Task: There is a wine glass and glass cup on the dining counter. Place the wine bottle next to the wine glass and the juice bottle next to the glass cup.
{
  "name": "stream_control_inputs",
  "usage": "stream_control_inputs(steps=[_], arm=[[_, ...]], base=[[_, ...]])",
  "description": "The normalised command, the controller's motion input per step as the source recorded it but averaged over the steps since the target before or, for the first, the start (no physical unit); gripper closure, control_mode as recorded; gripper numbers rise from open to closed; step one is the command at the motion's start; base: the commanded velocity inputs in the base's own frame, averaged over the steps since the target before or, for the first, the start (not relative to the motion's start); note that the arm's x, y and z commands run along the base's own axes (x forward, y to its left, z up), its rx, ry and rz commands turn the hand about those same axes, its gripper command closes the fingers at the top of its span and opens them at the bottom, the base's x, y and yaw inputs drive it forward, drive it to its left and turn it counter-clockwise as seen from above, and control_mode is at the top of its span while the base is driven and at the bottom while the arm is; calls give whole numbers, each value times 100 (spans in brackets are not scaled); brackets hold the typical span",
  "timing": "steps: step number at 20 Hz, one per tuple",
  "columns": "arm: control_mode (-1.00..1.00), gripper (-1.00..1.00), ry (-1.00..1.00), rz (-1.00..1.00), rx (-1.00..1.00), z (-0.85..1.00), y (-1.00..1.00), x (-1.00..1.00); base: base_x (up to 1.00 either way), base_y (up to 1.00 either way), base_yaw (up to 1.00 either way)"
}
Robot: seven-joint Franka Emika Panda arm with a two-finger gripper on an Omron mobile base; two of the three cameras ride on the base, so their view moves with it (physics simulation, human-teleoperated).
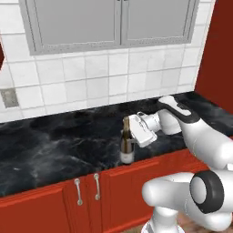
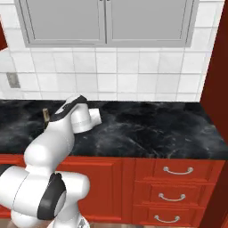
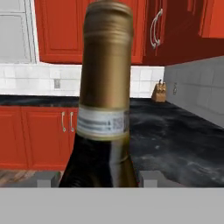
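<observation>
Gripper [image 1: 130,130] sits level with the neck of the wine bottle [image 1: 126,144], its fingers spread to either side of the bottle. In the hand view the two finger tips [image 3: 48,179] rise at the bottom on the left and right of the bottle's shoulder, each touching it, so the jaws are closed on the bottle and hold it as far as can be told.

Bottle is held upright near the front edge of a black marble counter [image 1: 54,150], above red cabinet doors [image 1: 86,195] with metal handles. From the right base view just the gold top of the bottle [image 2: 45,115] peeps out behind the arm [image 2: 58,133]. Close up, the gold foil neck [image 3: 107,65] and a pale band label show above dark glass.

Behind the counter runs a white tiled wall [image 1: 91,77] with a grey outlet [image 1: 9,97], and grey upper cabinets [image 1: 113,22] hang above. Farther off in the hand view, a knife block [image 3: 159,92] stands on a far counter.
</observation>
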Motion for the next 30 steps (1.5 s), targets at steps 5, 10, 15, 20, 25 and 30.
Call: stream_control_inputs(steps=[5,10,15,20,25,30], arm=[[100,100,0,0,0,0,0,0],[100,100,0,0,0,0,0,0],[100,100,0,0,0,0,0,0],[100,100,0,0,0,0,0,0],[100,100,0,0,0,0,0,0],[100,100,0,0,0,0,0,0]], base=[[0,10,-84],[0,4,-95],[0,3,-97],[0,2,-98],[0,3,-96],[6,7,-89]])
